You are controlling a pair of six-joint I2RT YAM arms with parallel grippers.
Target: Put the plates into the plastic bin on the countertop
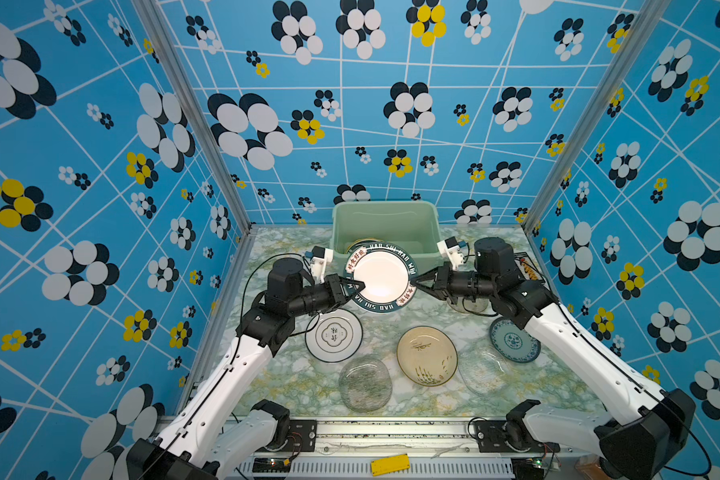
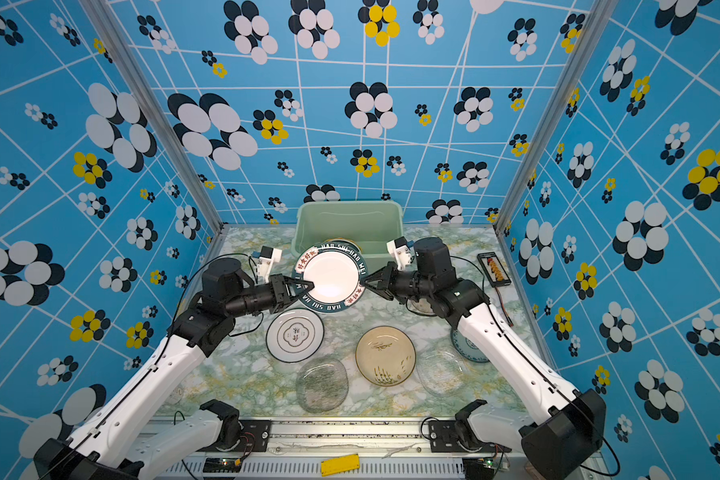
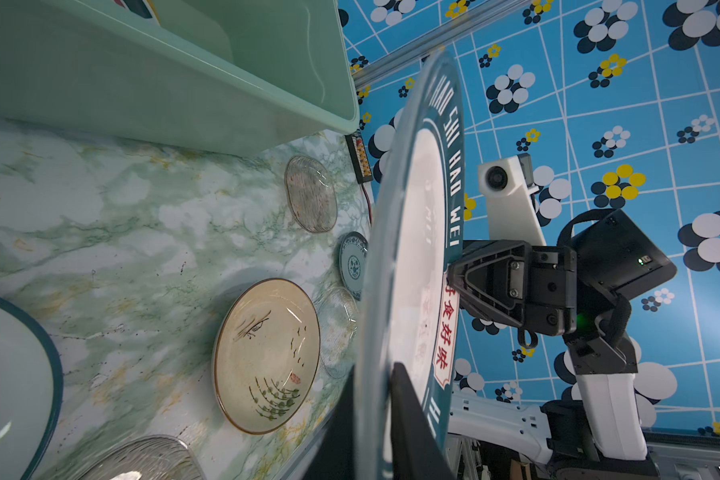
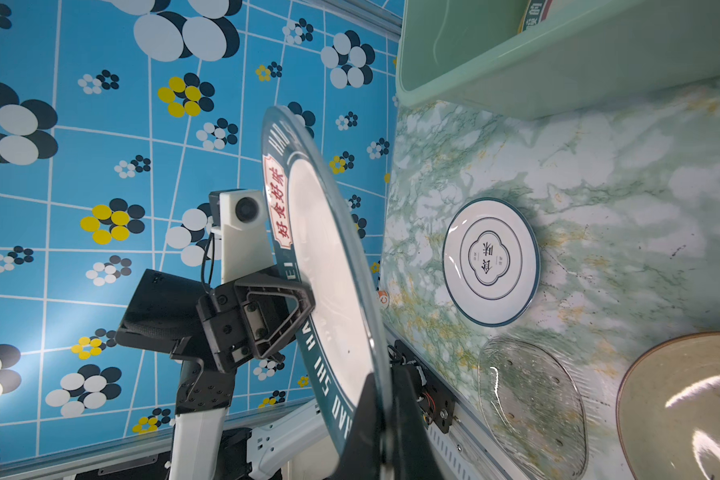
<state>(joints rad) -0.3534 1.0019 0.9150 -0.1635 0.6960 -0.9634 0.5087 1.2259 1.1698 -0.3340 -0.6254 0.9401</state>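
Observation:
A large white plate (image 1: 381,276) (image 2: 331,279) with a dark lettered rim hangs above the countertop (image 1: 391,328), just in front of the mint-green plastic bin (image 1: 385,204) (image 2: 350,203). My left gripper (image 1: 356,286) (image 3: 372,399) is shut on its left rim, and my right gripper (image 1: 415,282) (image 4: 385,386) is shut on its right rim. Another plate (image 1: 362,243) lies inside the bin, mostly hidden. On the countertop lie a white dark-rimmed plate (image 1: 334,336), a beige plate (image 1: 426,356), a clear glass plate (image 1: 365,384) and a blue-patterned plate (image 1: 514,340).
A second clear glass plate (image 1: 485,370) lies between the beige and blue ones. A smoky glass plate (image 3: 310,193) sits under my right arm. A small black abacus-like board (image 1: 526,270) rests by the right wall. A yellow block (image 1: 390,464) lies on the front rail.

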